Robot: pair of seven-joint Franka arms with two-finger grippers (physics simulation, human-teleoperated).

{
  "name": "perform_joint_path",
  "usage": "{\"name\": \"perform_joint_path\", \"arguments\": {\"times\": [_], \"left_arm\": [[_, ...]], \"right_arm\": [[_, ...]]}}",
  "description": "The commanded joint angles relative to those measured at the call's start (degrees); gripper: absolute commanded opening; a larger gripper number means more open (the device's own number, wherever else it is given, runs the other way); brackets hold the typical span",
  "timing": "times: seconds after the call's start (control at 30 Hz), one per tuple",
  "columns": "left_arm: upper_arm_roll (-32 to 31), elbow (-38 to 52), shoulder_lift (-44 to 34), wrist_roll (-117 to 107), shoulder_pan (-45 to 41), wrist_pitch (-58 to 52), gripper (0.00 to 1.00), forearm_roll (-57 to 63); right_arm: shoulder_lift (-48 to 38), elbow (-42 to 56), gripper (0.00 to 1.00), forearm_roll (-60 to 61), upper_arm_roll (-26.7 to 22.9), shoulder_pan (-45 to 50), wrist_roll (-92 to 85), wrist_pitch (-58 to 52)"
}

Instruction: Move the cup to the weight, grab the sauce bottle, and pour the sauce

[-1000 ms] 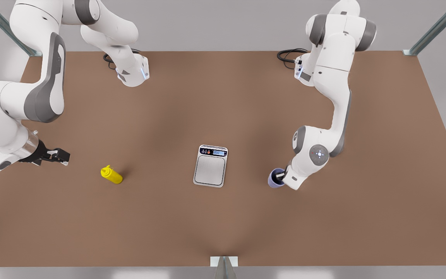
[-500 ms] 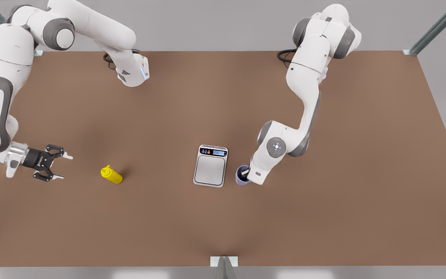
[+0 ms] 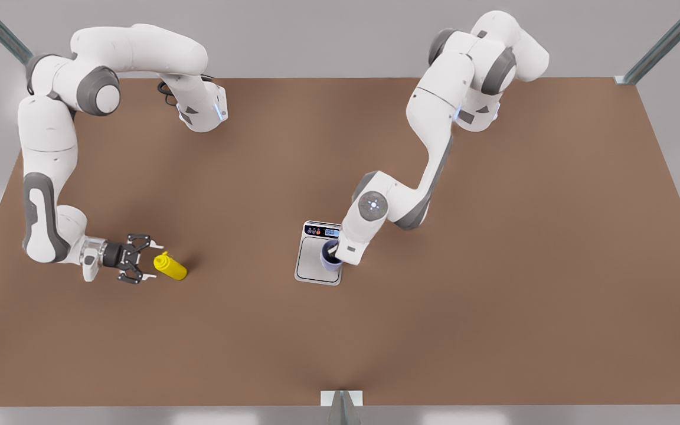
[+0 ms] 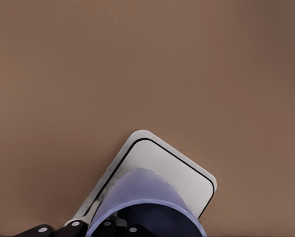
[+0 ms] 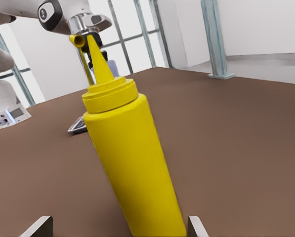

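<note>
The cup (image 3: 330, 255), clamped in the left gripper (image 3: 335, 255), sits over the weight (image 3: 315, 265) at the front view's centre. At lower left, the right gripper (image 3: 146, 261) spreads its fingers beside the sauce bottle (image 3: 170, 266) standing on the table (image 3: 493, 307).

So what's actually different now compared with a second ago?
The left hand, shut on the cup, carried it from the front view's right across the table to over the weight. The right hand, open, swung in from the front view's left until its fingers reach beside the sauce bottle without gripping it. The bottle and the weight stayed put.
</note>
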Motion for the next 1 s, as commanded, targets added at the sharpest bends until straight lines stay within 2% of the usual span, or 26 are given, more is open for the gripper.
{"name": "perform_joint_path", "arguments": {"times": [0.0, 0.17, 0.27, 0.47, 0.5, 0.63, 0.77, 0.83, 0.87, 0.9, 0.93, 0.97], "left_arm": [[0.0, 0.2, 0.1, -0.1, -0.1, 0.1, 0.21, -1.6], [0.1, 3.6, 3.2, -3.7, -2.9, 0.1, 0.21, -1.2], [0.1, 3.6, 3.6, -3.7, -3.0, 0.2, 0.44, -1.1], [0.3, 3.7, 3.1, -4.8, -3.4, 0.1, 0.57, -0.3], [0.3, 4.0, 3.0, -4.7, -3.3, 0.1, 0.63, -0.3], [0.3, 4.0, 1.0, -4.9, -3.3, -1.2, 0.65, -0.3], [1.2, 4.0, -3.8, -4.8, -3.3, -9.3, 0.65, -0.2], [4.4, 4.0, -6.1, -3.9, -3.1, -11.9, 0.65, -0.1], [8.5, 3.8, -7.9, -1.4, -2.8, -14.5, 0.67, -0.4], [12.6, 3.7, -9.1, 0.6, -2.6, -18.2, 0.80, -0.7], [17.2, 3.5, -9.9, 0.5, -2.6, -19.8, 0.96, -3.3], [22.2, 3.1, -10.0, 0.6, -2.4, -22.6, 1.00, -3.8]], "right_arm": [[0.1, 0.0, 1.00, 0.0, 0.0, 0.3, -0.1, 0.0], [1.1, 0.6, 1.00, 2.5, 0.0, 2.2, -0.5, 0.2], [1.3, 0.6, 1.00, 3.3, 0.0, 2.7, -0.5, 0.9], [2.2, 1.3, 1.00, 4.4, 0.0, 4.3, -1.3, 1.4], [2.3, 1.3, 1.00, 4.5, 0.0, 4.6, -3.1, 2.3], [2.4, 1.8, 1.00, 4.6, 0.0, 4.7, -5.5, 2.5], [2.6, 2.2, 1.00, 5.3, 0.0, 5.4, -5.5, 2.5], [2.6, 2.2, 1.00, 5.3, 0.0, 5.5, -5.5, 2.5], [2.6, 2.2, 1.00, 5.3, 0.0, 5.5, -5.5, 2.6], [2.6, 2.2, 0.99, 5.3, 0.0, 5.5, -5.3, 2.6], [2.6, 2.1, 0.85, 5.3, 0.0, 5.5, -5.3, 2.6], [2.6, 2.1, 0.78, 5.3, 0.0, 5.5, -5.3, 2.6]]}}
